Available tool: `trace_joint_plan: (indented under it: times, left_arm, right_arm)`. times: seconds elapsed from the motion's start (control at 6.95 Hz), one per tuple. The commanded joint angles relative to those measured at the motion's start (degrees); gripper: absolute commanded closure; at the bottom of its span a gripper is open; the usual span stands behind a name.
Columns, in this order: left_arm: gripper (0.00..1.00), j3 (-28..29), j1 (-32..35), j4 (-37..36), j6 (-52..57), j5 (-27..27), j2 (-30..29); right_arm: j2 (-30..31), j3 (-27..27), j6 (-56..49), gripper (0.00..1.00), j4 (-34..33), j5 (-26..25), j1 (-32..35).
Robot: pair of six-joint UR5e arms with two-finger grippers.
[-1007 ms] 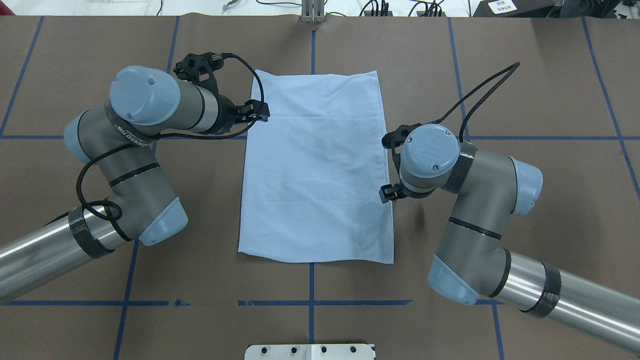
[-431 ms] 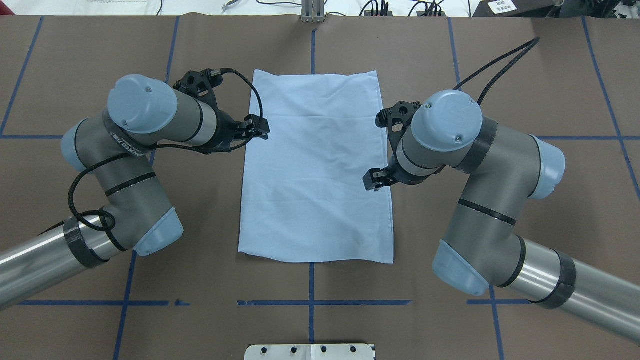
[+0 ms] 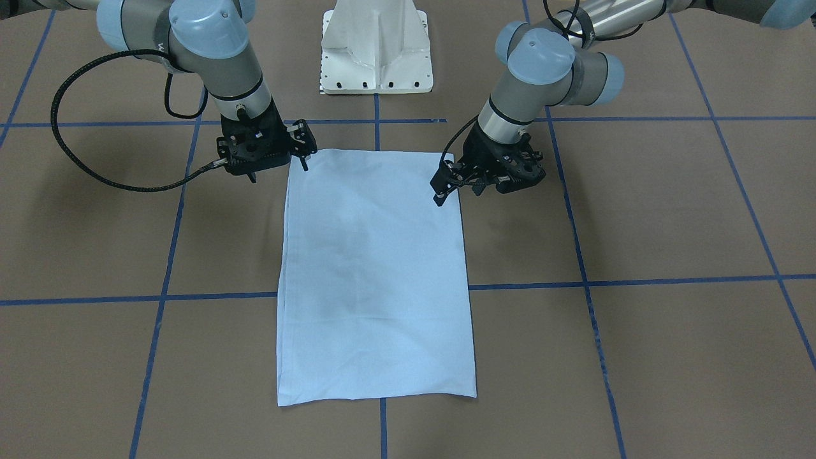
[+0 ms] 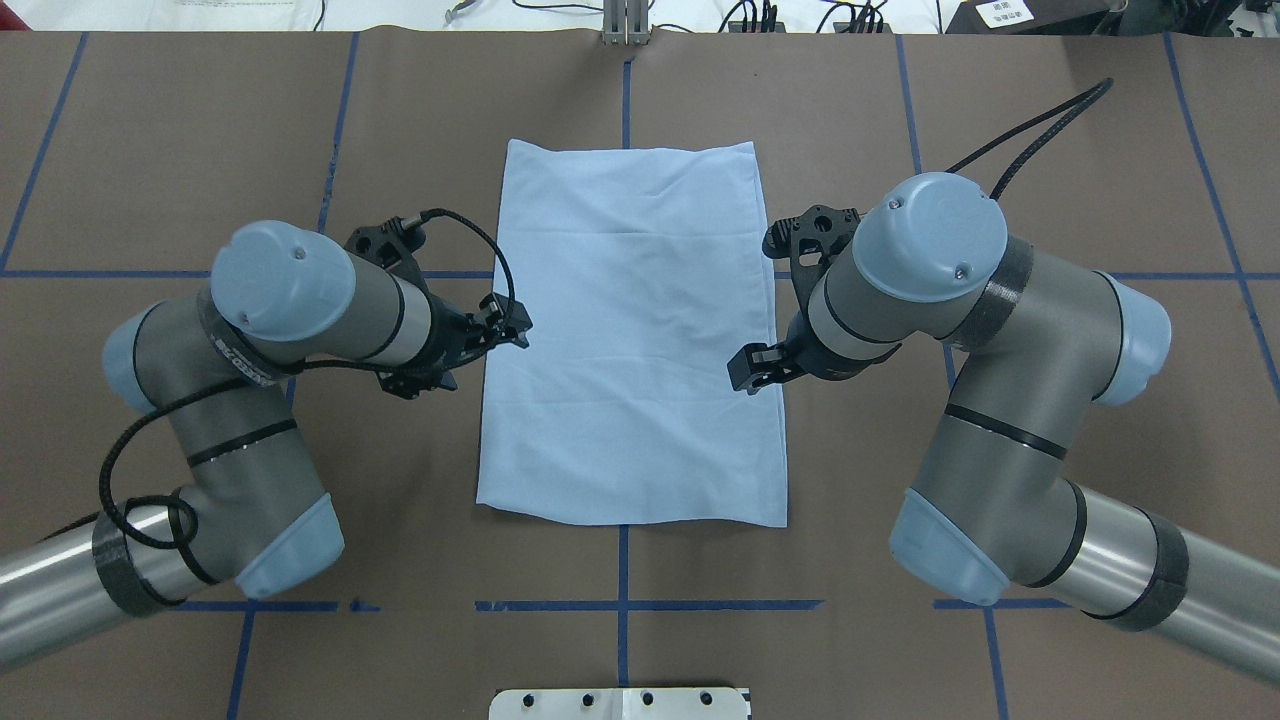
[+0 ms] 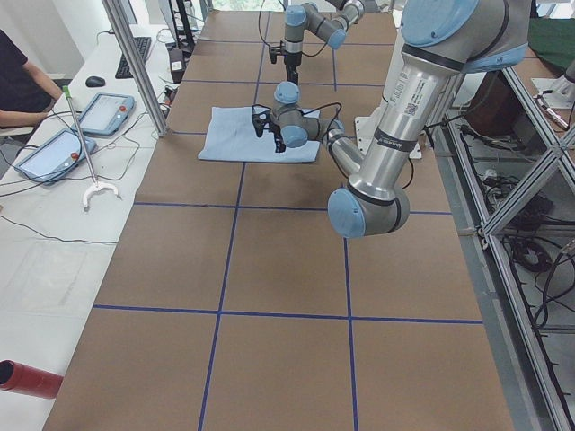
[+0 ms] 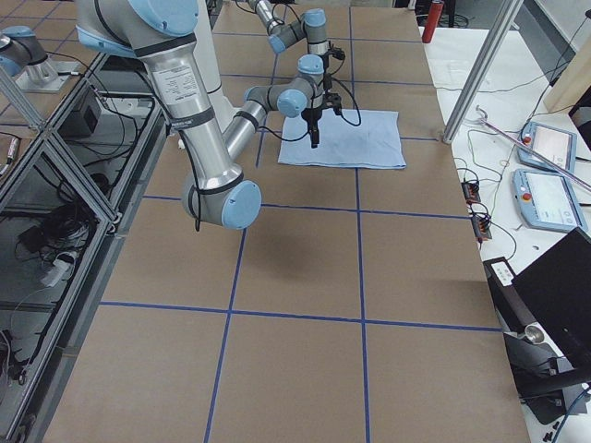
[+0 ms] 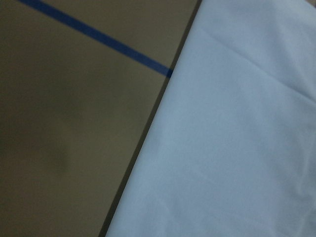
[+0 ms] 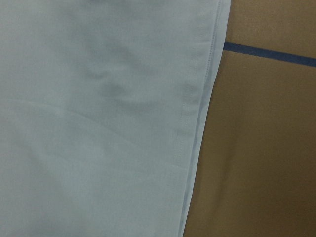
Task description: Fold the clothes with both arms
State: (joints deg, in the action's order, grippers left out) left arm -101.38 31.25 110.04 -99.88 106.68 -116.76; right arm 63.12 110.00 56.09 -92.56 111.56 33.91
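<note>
Left end effector retreated; T-shirt seemingly lies lengthwise fore-aft.

Blue tape lines cross the brown table.

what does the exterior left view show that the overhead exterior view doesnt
Only exterior left: a person seated at a white side table that holds two tablets and a red cylinder.
Only overhead exterior: the left gripper and right gripper plainly opposite each other at the T-shirt's two long edges, and a faint crease across it.
Both: the T-shirt lying as a flat rectangle, the left arm, the right arm, and the brown table with blue tape lines.
</note>
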Motion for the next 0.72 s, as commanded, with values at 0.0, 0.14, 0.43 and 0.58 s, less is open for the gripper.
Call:
trace_joint_plan:
  times: [0.0, 0.14, 0.43, 0.58]
  left_arm:
    - [0.0, -4.35, -7.74, -13.57, -7.5, -6.02, -0.22]
    - [0.0, -4.1, -11.26, -17.98, -8.04, -9.61, -1.61]
    - [0.01, -3.22, -12.61, -18.02, -8.05, -11.23, -1.71]
    - [0.03, -2.87, -12.7, -17.85, -7.53, -12.36, -1.8]
  right_arm:
    - [0.51, 1.17, 6.73, 0.0, 0.36, 0.15, -0.42]
    - [2.69, 2.05, 7.02, 0.0, 4.62, 0.94, -0.52]
    - [5.79, 1.89, 10.78, 0.0, 11.68, 1.65, -1.04]
    - [5.79, 1.8, 10.8, 0.0, 11.7, 1.65, -1.04]
